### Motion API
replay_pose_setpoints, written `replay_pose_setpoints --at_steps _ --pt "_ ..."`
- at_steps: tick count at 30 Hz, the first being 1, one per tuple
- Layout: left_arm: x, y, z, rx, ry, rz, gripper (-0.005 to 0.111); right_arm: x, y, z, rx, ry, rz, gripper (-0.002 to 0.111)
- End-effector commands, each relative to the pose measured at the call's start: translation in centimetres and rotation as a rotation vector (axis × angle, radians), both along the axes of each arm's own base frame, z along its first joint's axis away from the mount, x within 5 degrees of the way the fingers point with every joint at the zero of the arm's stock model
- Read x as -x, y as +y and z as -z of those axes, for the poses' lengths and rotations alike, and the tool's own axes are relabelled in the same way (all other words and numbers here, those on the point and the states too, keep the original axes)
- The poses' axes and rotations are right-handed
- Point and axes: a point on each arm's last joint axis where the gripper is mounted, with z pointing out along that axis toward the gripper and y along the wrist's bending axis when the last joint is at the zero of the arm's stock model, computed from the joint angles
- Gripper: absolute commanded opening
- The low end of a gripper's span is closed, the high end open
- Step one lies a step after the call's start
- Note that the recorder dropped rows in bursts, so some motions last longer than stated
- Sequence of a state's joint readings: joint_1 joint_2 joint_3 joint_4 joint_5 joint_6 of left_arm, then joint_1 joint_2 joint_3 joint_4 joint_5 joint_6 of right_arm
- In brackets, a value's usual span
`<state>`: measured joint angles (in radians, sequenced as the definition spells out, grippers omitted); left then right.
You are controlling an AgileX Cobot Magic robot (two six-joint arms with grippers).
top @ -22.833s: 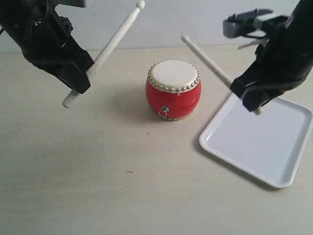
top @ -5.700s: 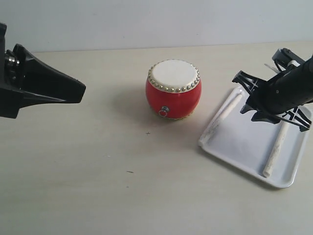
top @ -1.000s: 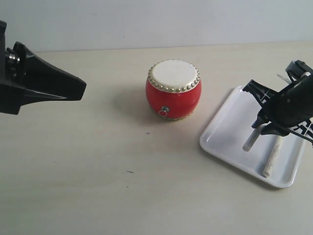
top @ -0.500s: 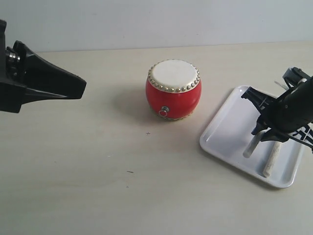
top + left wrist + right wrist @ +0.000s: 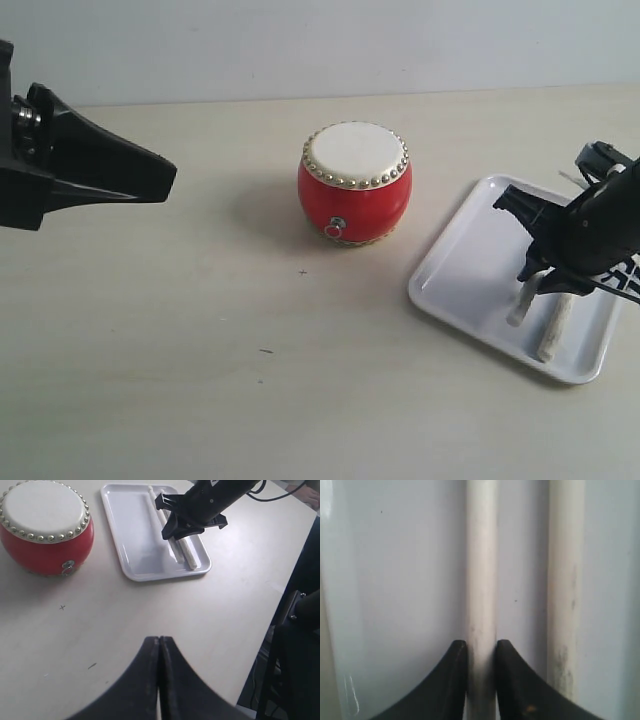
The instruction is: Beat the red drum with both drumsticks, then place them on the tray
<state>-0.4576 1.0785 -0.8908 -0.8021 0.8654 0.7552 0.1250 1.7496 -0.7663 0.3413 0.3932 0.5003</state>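
pale tabletop [image 5: 200,380] under a plain light wall [image 5: 300,40]. on the white tray [image 5: 465,265], at the right of the exterior view, both drumsticks: held drumstick [image 5: 481,570] pinched between the dark fingers of the right gripper [image 5: 481,650], jaws pressed to both its sides; second drumstick [image 5: 565,580] lying free just beside it, roughly parallel, a narrow gap between. far end of held drumstick down at or near the tray floor; contact along its whole length not confirmable. red drum [image 5: 354,183] upright on the tabletop, apart from the tray, untouched. left gripper [image 5: 159,647] closed tight on nothing, parked well clear to the left. step in hand judged to be release of the last stick. recommended: lower until flat, open jaws slowly and evenly, lift straight up, so as not to drag or roll either stick toward the low rim.
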Motion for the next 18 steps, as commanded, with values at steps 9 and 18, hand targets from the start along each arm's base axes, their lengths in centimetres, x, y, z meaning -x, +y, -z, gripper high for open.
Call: replay_pose_setpoints --at_steps 9,18 --pt "0.1 0.0 -0.4 0.025 0.001 -0.009 0.0 0.0 -0.1 0.3 0.009 0.006 -0.005 0.039" --pt "0.0 0.1 -0.4 0.024 -0.009 -0.018 0.0 0.0 -0.2 -2.9 0.039 -0.146 -0.109 0.027"
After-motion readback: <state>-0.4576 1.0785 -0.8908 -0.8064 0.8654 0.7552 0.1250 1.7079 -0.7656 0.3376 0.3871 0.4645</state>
